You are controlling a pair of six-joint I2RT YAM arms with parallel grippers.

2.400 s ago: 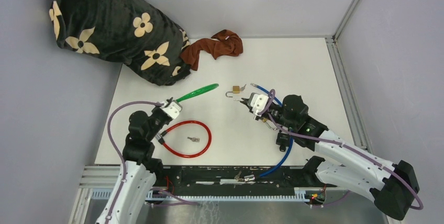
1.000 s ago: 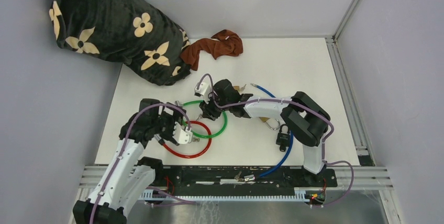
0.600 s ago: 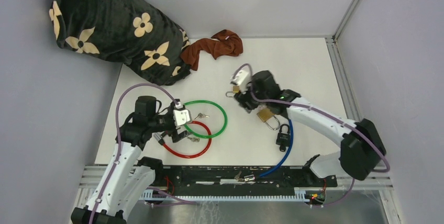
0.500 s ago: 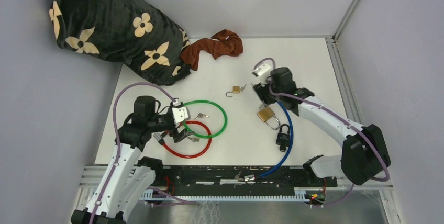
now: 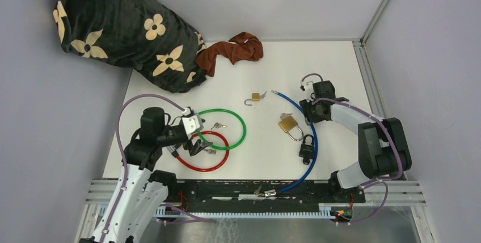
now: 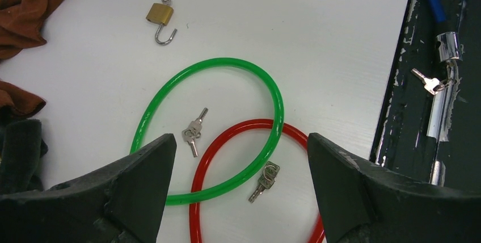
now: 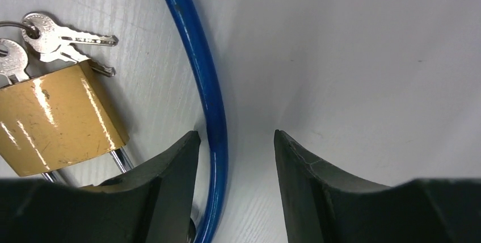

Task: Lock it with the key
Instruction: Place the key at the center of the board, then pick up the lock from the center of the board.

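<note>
Keys [image 7: 68, 41] beside brass padlock [image 7: 57, 121], tips toward blue cable [image 7: 207, 101]; left pincer [image 6: 239, 143], right pincer [image 7: 236, 138] parted.

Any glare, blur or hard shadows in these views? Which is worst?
Top external: even light, sharp, soft shadows only. Left wrist: green cable and keys crisp, evenly lit. Right wrist: worst, glare streaks on the brass padlock, grey shadow on the table right of the blue cable.

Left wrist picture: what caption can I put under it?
Open left gripper above overlapping green cable loop and red cable loop, keys inside each.
</note>
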